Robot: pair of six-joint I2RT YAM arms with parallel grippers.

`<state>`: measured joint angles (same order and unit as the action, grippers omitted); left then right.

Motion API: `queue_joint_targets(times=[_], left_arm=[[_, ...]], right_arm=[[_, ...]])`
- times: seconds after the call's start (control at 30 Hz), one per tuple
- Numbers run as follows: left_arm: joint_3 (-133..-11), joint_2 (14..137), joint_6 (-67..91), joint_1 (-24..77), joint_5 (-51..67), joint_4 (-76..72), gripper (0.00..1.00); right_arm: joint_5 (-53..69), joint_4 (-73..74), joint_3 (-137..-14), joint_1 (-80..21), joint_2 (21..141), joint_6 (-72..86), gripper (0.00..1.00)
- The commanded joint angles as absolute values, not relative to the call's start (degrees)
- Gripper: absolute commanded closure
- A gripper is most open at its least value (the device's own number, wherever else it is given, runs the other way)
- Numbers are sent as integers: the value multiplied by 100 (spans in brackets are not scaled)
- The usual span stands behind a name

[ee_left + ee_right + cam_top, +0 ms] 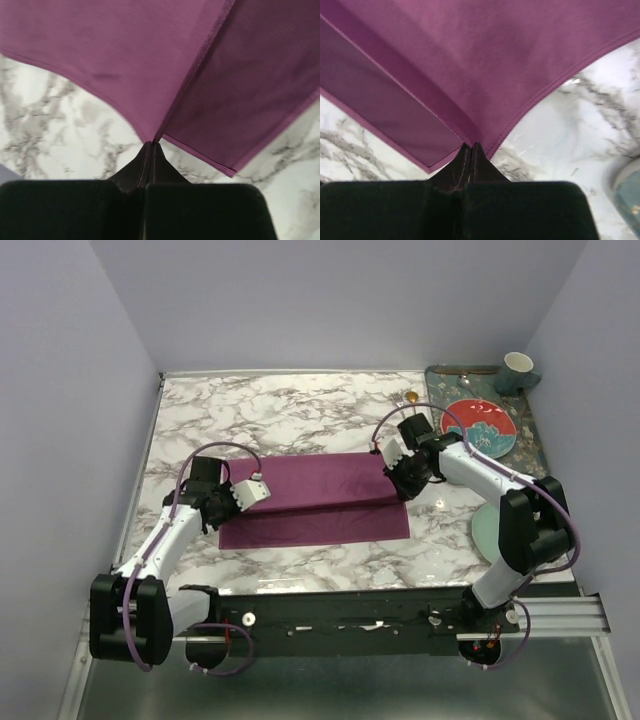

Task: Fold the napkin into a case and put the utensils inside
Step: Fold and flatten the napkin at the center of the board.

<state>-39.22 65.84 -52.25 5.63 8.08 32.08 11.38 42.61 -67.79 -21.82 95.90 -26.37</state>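
Observation:
The plum-purple napkin (320, 498) lies mid-table as a wide rectangle, its upper layer raised over the lower one; no narrow case shows. My left gripper (262, 490) is shut on the upper layer's left corner, and in the left wrist view the gripper (151, 145) pinches the cloth (125, 55) above the marble. My right gripper (395, 462) is shut on the right corner, and its wrist view shows the gripper (471, 146) closed on the cloth (495, 65). A small gold utensil tip (411, 397) peeks out behind the right wrist. The fork's head shows beside it.
A dark patterned tray (530, 450) at the back right carries a red and teal plate (480, 427) and a mug (517, 370). A pale green plate (485, 530) sits under the right arm, its rim (630, 195) near the napkin's right corner.

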Motion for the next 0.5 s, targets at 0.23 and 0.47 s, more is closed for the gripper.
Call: queue_joint_targets(times=[0.23, 0.47], left_arm=[[-3349, 5775, -5994, 492, 1037, 4306, 100], [-3331, 5739, -6126, 492, 1072, 4464, 100]], right_arm=[[1266, 4148, -6082, -2338, 9070, -2584, 99], [1318, 4140, -5915, -2434, 8982, -2566, 99]])
